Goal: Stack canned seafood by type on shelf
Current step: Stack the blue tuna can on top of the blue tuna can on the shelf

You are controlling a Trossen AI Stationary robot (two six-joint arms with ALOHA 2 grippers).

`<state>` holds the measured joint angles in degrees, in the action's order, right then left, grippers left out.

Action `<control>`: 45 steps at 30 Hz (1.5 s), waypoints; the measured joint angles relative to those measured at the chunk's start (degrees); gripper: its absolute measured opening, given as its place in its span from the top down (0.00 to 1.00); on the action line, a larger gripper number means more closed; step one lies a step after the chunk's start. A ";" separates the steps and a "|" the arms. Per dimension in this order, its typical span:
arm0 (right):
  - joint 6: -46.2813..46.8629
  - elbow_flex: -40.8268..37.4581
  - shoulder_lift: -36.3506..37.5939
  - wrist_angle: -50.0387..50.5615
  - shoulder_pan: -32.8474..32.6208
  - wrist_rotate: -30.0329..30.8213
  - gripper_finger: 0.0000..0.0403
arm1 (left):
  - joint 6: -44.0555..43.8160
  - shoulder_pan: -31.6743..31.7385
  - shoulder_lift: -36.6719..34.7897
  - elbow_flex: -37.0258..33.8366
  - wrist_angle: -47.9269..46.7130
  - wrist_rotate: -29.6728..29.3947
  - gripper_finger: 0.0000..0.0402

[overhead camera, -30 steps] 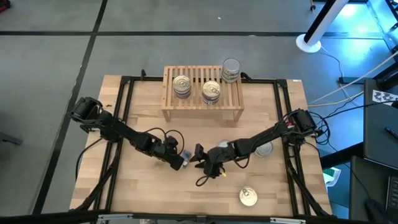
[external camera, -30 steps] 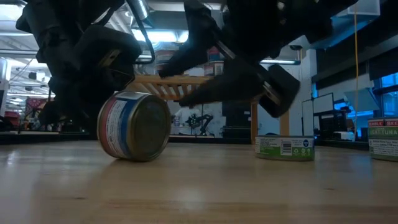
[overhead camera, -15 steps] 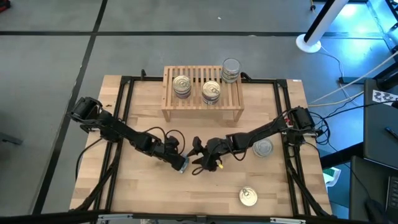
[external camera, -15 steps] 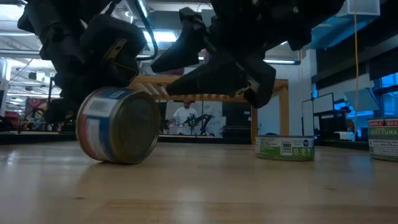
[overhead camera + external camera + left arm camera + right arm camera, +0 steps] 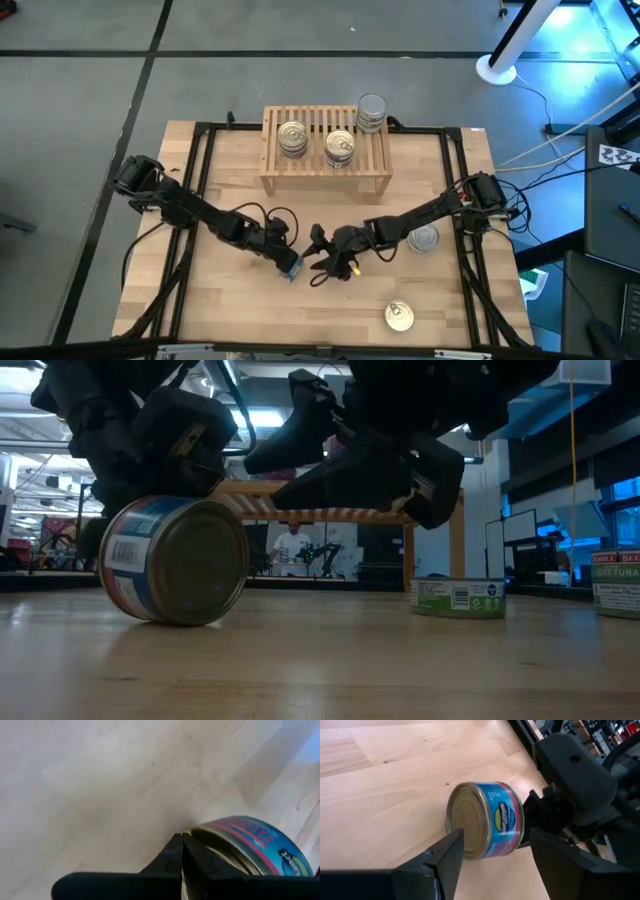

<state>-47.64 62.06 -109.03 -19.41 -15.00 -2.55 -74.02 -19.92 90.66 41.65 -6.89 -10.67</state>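
Observation:
A blue-and-pink labelled tin [image 5: 487, 820] of canned seafood lies on its side mid-table, its gold lid facing my right gripper. It also shows in the overhead view [image 5: 293, 268] and the low view [image 5: 175, 560]. My left gripper [image 5: 182, 840] is shut and stands at the tin's other end. My right gripper [image 5: 496, 834] is open, with its fingers on either side of the tin's lid end and short of it. The light-wood shelf [image 5: 325, 172] at the far side carries two stacks of tins [image 5: 292, 138] [image 5: 340, 148] and a silver-lidded one [image 5: 371, 112]. My left gripper has its shut fingertips [image 5: 176, 851] against the rim of the tin's end [image 5: 205, 831] that faces away from my right gripper. The fingers slant down from the table's left. The tin rests with its round side on the table.
A silver-lidded tin [image 5: 423, 238] sits on the table at the right, and a gold-lidded one [image 5: 399, 316] near the front edge. The low view shows a green-labelled tin [image 5: 458, 598] and another [image 5: 615, 585]. Dark frame rails [image 5: 195, 180] run along the table's sides.
The tin on its side has rolled a little toward the table's near edge and turned about, staying at my left gripper's tips. My right gripper has edged toward the table's left and rolled slightly, still open.

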 joint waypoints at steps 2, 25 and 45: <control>1.39 0.00 0.00 -0.03 0.02 0.01 0.43 | 1.99 0.50 -0.96 0.00 -0.90 -0.08 1.00; 2.43 0.04 0.00 1.58 0.02 3.31 0.43 | 11.34 -8.97 -15.78 12.17 -20.99 -5.32 1.00; 2.43 0.04 0.02 3.27 0.02 3.66 0.43 | 10.88 -13.55 1.98 28.65 -27.27 -6.98 0.76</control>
<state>-45.21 62.11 -109.01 -16.14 -14.98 1.10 -63.13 -33.48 92.64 70.30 -34.15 -17.65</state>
